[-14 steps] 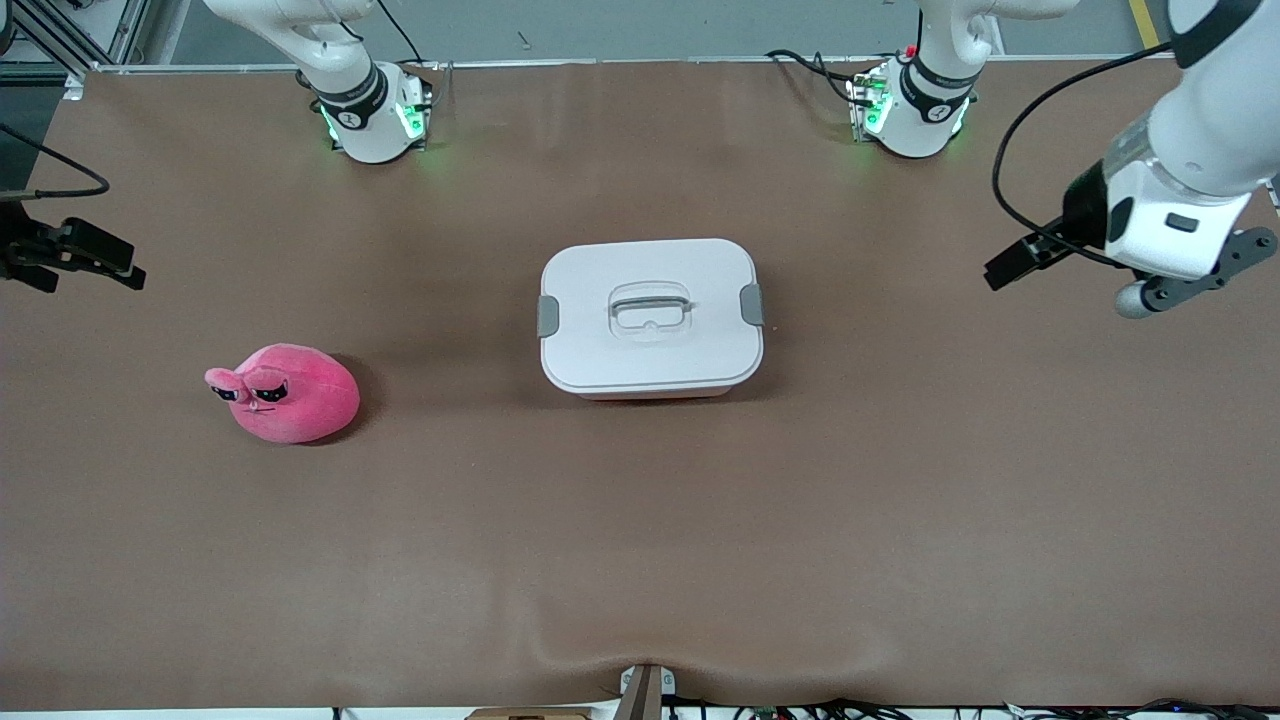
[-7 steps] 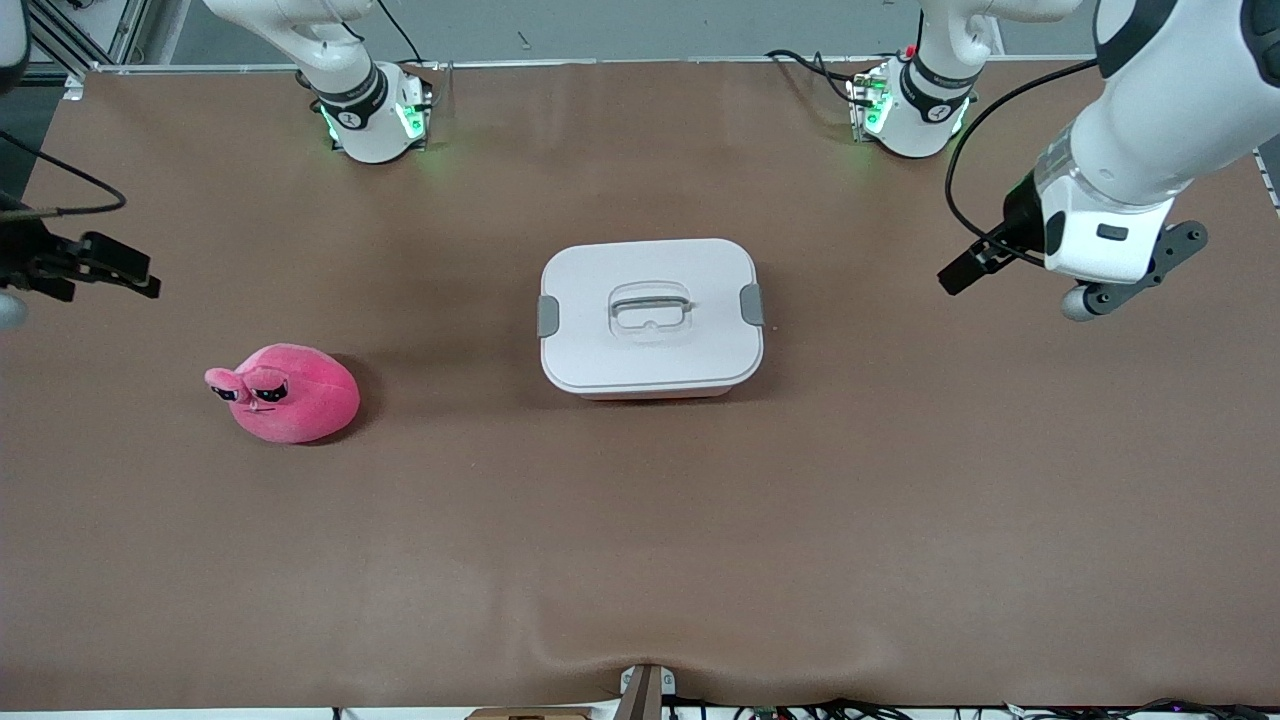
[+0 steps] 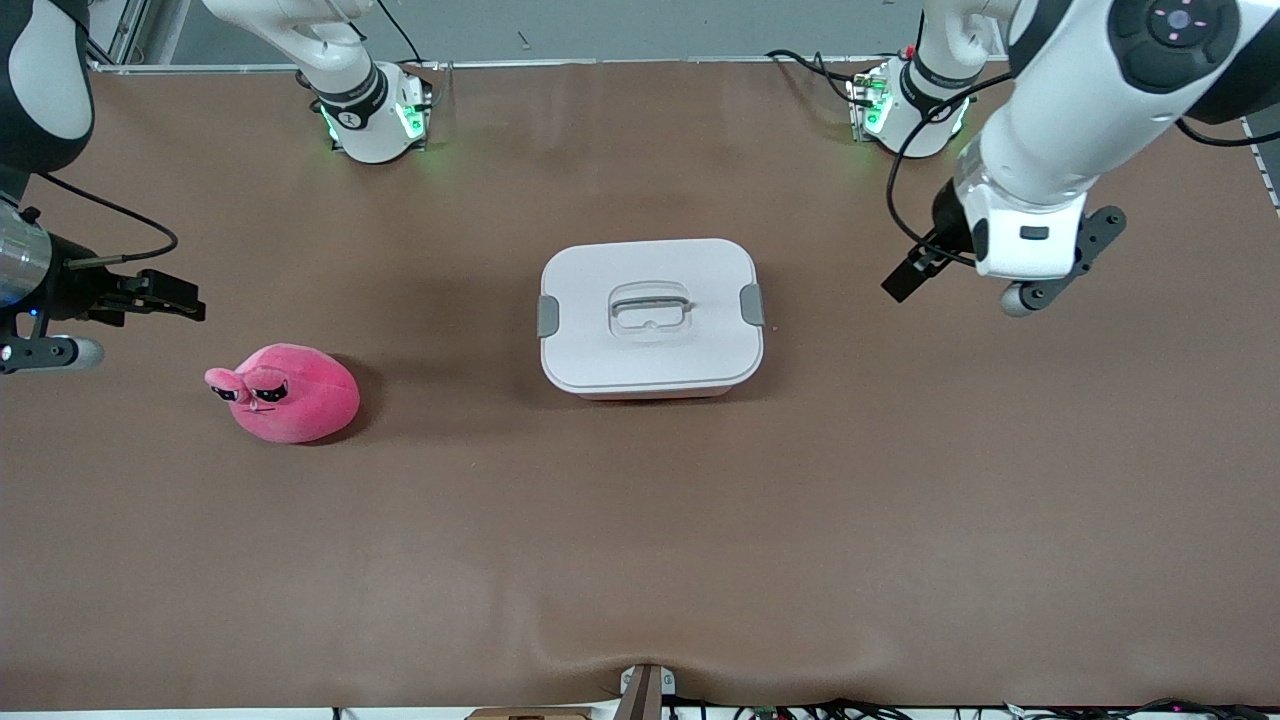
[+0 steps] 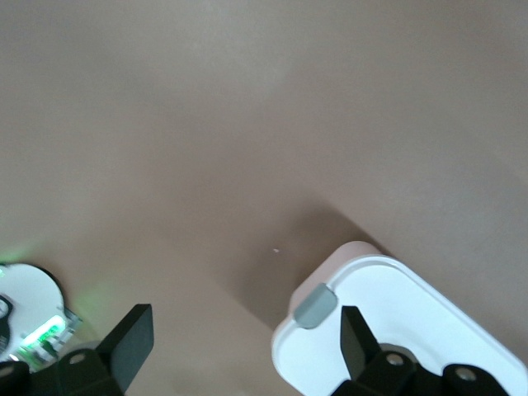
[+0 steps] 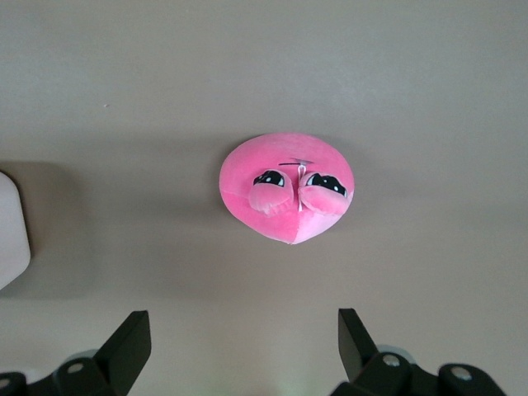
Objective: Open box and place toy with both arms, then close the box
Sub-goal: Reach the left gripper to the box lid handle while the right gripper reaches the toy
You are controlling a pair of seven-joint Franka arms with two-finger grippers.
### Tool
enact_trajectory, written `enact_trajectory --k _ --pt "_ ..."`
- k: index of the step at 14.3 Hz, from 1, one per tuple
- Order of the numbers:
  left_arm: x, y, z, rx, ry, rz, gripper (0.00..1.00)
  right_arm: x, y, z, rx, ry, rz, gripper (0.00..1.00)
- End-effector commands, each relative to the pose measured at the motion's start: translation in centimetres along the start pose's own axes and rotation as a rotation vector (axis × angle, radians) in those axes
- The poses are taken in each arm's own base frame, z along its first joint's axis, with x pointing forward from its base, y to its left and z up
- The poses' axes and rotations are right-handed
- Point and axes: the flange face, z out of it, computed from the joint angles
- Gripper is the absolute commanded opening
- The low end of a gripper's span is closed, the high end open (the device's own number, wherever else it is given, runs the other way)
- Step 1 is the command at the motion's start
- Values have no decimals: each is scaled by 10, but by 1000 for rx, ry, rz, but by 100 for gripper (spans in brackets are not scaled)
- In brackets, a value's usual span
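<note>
Brown tabletop carries everything. Toward the right arm's end from the box lies the toy, with the spread right gripper high above it. Over the table beside the box's grey clip, the left gripper hangs spread.
</note>
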Motion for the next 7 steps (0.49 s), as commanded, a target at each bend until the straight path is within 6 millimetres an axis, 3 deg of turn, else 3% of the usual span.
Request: enact_trajectory --k 1,4,6,7 --pt "-20 21 4 -15 -10 -68 100 -1 10 -2 -11 -26 27 100" --pt "-49 41 17 -17 6 -120 100 -3 12 19 17 -126 20 100" --pt "-74 56 25 -27 10 -167 100 2 5 29 13 -130 6 100" --pt "-77 61 32 -26 3 -206 100 6 7 36 10 -106 3 100"
